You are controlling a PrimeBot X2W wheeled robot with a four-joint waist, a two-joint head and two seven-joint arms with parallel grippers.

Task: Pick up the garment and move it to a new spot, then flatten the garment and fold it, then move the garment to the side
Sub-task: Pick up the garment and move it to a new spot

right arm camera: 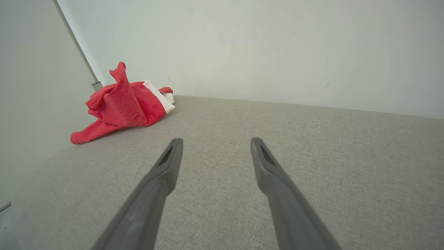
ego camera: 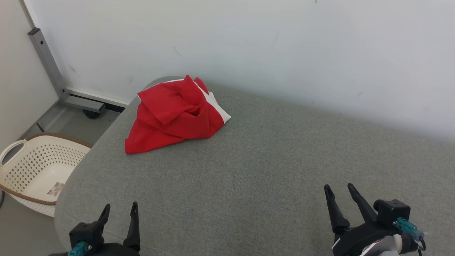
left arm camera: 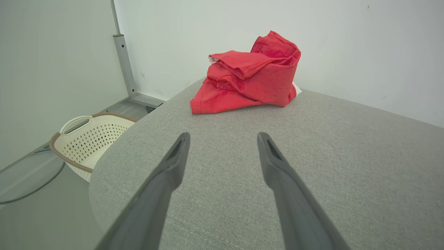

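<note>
A crumpled red garment [ego camera: 174, 113] with a white stripe lies in a heap near the far left corner of the grey padded surface [ego camera: 256, 170], close to the wall. The left wrist view has the garment [left arm camera: 251, 76] ahead of the fingers, and the right wrist view has the garment [right arm camera: 121, 104] far off to the left. My left gripper [ego camera: 120, 209] hovers open at the near left edge, well short of the cloth. Over the near right part, my right gripper [ego camera: 339, 189] is open too, with nothing between its fingers.
A cream perforated laundry basket [ego camera: 39, 170] stands on the floor left of the surface, and shows as the basket [left arm camera: 90, 139] in the left wrist view. A grey metal post [ego camera: 48, 64] rises at the far left. The white wall [ego camera: 284, 46] runs along the back edge.
</note>
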